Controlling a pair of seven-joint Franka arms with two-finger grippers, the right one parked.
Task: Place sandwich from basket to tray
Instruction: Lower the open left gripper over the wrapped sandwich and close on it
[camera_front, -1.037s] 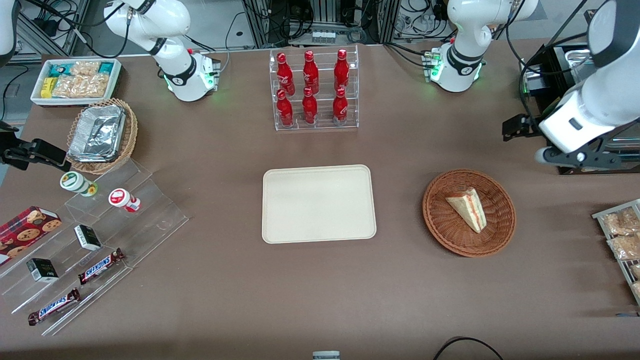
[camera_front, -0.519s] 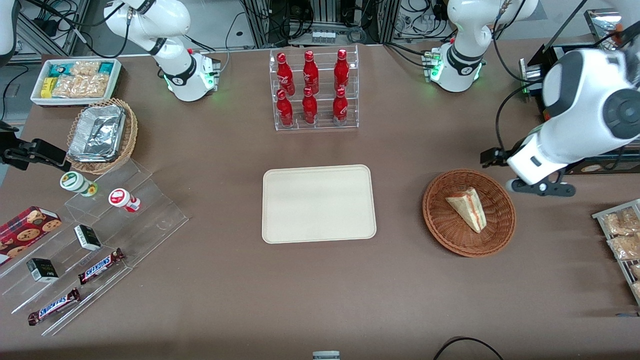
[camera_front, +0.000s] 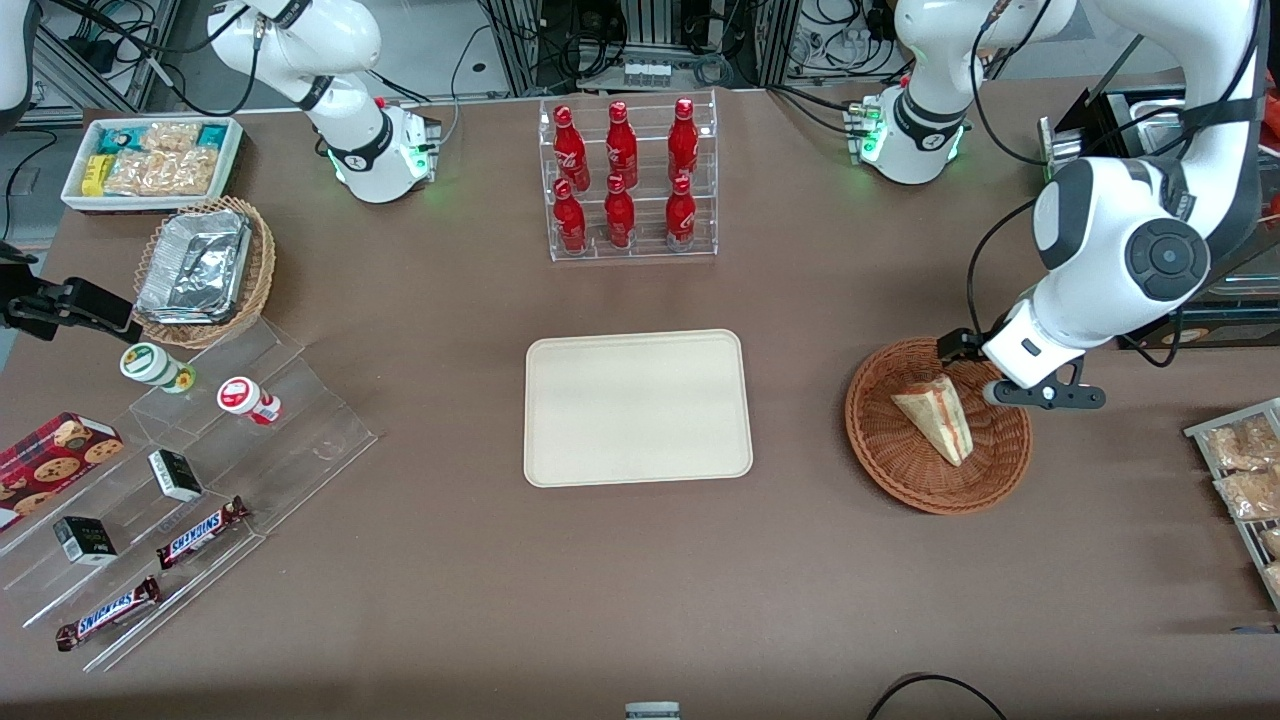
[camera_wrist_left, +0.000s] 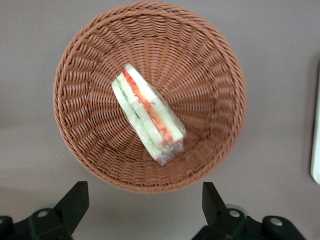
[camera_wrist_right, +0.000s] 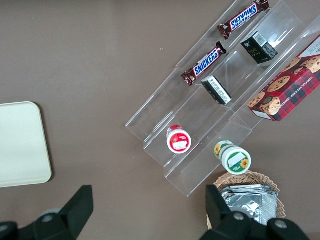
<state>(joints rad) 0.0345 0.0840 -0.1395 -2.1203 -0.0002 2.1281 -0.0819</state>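
Lying slantwise in basket (camera_wrist_left: 220, 60), sandwich (camera_wrist_left: 147, 114).

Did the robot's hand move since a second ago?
Yes. The gripper came almost straight down toward the basket and now hangs open above the sandwich.

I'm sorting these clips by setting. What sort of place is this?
Probably a robotics lab staged as a snack counter: a rack of red soda bottles, Snickers bars on clear steps, a sandwich in a wicker basket. The hand hangs open above that basket.
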